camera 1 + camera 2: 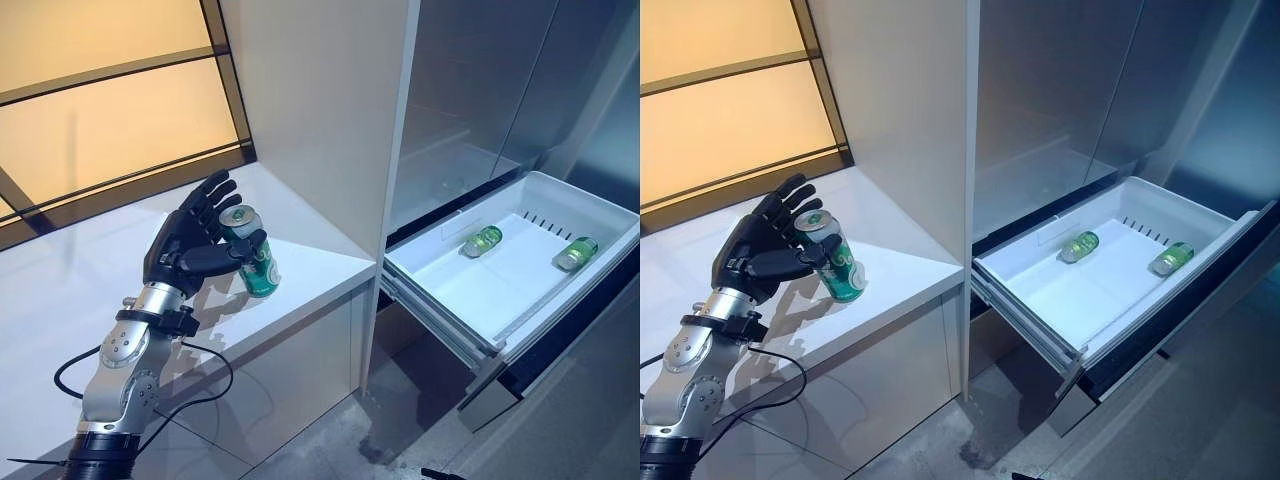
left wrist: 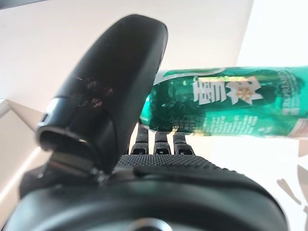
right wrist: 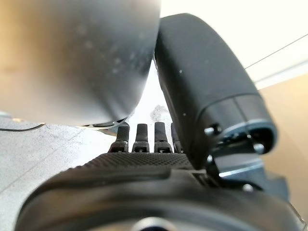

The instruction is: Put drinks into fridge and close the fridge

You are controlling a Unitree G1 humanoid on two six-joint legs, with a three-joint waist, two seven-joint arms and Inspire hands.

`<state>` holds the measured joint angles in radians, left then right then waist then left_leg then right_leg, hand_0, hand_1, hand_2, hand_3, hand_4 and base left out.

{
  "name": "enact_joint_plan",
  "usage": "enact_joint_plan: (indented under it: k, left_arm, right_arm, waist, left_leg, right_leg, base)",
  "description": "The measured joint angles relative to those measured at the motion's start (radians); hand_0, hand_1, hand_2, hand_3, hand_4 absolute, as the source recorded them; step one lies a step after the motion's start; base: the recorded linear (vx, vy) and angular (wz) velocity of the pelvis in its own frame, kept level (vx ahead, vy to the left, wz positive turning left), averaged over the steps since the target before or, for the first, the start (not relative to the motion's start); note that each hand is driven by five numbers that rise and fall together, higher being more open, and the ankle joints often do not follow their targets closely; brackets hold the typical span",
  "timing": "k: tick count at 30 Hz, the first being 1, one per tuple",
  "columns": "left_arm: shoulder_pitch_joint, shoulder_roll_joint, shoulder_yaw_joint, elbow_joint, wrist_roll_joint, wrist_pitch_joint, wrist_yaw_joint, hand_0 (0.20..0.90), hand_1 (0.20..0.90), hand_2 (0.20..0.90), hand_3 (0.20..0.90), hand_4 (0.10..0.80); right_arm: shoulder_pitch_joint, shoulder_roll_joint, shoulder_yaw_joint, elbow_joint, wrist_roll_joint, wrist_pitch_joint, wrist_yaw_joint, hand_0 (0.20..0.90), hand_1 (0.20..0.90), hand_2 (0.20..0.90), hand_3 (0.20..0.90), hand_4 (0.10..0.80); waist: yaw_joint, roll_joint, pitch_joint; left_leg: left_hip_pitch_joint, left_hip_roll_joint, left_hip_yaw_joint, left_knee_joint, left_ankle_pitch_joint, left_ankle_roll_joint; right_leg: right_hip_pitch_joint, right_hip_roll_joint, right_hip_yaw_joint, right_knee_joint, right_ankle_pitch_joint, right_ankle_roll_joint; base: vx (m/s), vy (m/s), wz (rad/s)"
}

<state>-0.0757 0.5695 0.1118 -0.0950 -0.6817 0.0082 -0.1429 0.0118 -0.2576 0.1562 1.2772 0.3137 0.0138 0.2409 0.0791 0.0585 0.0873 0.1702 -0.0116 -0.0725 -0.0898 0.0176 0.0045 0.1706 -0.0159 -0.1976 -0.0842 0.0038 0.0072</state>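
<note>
A green can (image 1: 255, 258) stands on the white counter (image 1: 310, 270) beside the fridge. My left hand (image 1: 185, 245) is round it: the thumb lies across its front and the fingers reach behind its top. The can also shows past the thumb in the left wrist view (image 2: 231, 101). The fridge drawer (image 1: 440, 270) is pulled out, with two green drinks lying in it, one in the middle (image 1: 482, 241) and one at the right (image 1: 576, 253). My right hand (image 3: 144, 168) shows in the right wrist view, fingers straight and holding nothing.
A tall white fridge side panel (image 1: 320, 110) rises between the counter and the drawer. The steel upper fridge doors (image 1: 500, 80) stand behind the drawer. An orange-lit window (image 1: 110, 110) backs the counter. Grey floor (image 1: 400, 440) lies below the drawer.
</note>
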Motion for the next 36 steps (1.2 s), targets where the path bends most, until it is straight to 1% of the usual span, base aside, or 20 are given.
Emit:
enact_joint_plan:
  k: [1,8,14,18,20,26,36]
  left_arm:
    - [0.000,0.000,0.000,0.002,0.001,0.006,0.000,0.900,0.900,0.900,0.900,0.800]
    - [0.000,0.002,0.000,0.008,0.010,0.013,0.003,0.900,0.900,0.900,0.900,0.800]
    - [-0.001,0.018,0.000,0.009,0.011,0.021,0.005,0.900,0.900,0.900,0.900,0.800]
    - [-0.001,0.018,0.000,0.021,0.011,0.029,0.009,0.900,0.900,0.900,0.900,0.800]
    - [-0.001,0.018,0.000,0.035,0.011,0.031,0.010,0.900,0.900,0.900,0.900,0.800]
    - [-0.001,0.018,0.000,0.051,0.011,0.047,0.026,0.900,0.900,0.900,0.900,0.800]
    - [-0.001,0.018,-0.001,0.069,0.011,0.047,0.047,0.900,0.900,0.900,0.900,0.800]
  right_arm:
    - [0.000,0.000,0.000,0.000,0.000,0.000,0.000,0.900,0.900,0.900,0.900,0.800]
    - [0.001,0.002,-0.003,-0.014,0.001,0.000,0.000,0.900,0.900,0.900,0.900,0.800]
    - [0.002,0.002,-0.004,-0.018,0.005,0.000,0.000,0.900,0.900,0.900,0.900,0.800]
    - [0.003,0.002,-0.007,-0.018,0.005,-0.001,0.000,0.900,0.900,0.900,0.900,0.800]
    - [0.004,0.001,-0.013,-0.017,0.005,-0.001,0.000,0.900,0.900,0.900,0.900,0.800]
    - [0.007,0.003,-0.018,-0.018,0.022,-0.001,0.000,0.900,0.900,0.900,0.900,0.800]
    - [0.014,0.004,-0.018,-0.017,0.039,-0.001,0.000,0.900,0.900,0.900,0.900,0.800]
  waist:
    - [0.000,0.000,0.000]
    - [-0.025,0.000,0.000]
    - [-0.030,0.001,-0.001]
    - [-0.030,0.002,-0.003]
    - [-0.028,0.002,-0.003]
    - [-0.034,0.002,-0.004]
    - [-0.038,0.002,-0.019]
  left_leg:
    - [0.002,0.001,0.009,0.000,-0.001,0.001]
    - [0.004,0.002,0.022,0.000,-0.003,0.002]
    - [0.005,0.002,0.038,0.000,-0.004,0.003]
    - [0.007,0.003,0.049,0.000,-0.004,0.003]
    - [0.014,0.004,0.059,0.002,-0.004,0.004]
    - [0.017,0.004,0.069,-0.001,-0.005,0.004]
    - [0.017,0.004,0.087,-0.001,-0.008,0.008]
  right_leg:
    - [-0.001,0.001,0.009,0.000,0.001,0.001]
    - [-0.005,0.002,0.023,0.000,0.005,-0.001]
    - [-0.013,0.004,0.045,0.000,0.011,0.001]
    - [-0.015,0.004,0.051,0.000,0.013,0.001]
    - [-0.016,0.006,0.062,0.000,0.020,-0.006]
    - [-0.018,0.006,0.078,0.000,0.024,0.000]
    - [-0.025,0.007,0.096,0.000,0.028,0.000]
  base:
    - [0.008,0.008,-0.20]
    - [0.014,0.012,-0.07]
    - [0.014,0.013,-0.11]
    - [0.011,0.011,-0.05]
    - [0.004,0.015,-0.15]
    - [0.002,0.010,-0.09]
    - [0.003,0.007,-0.05]
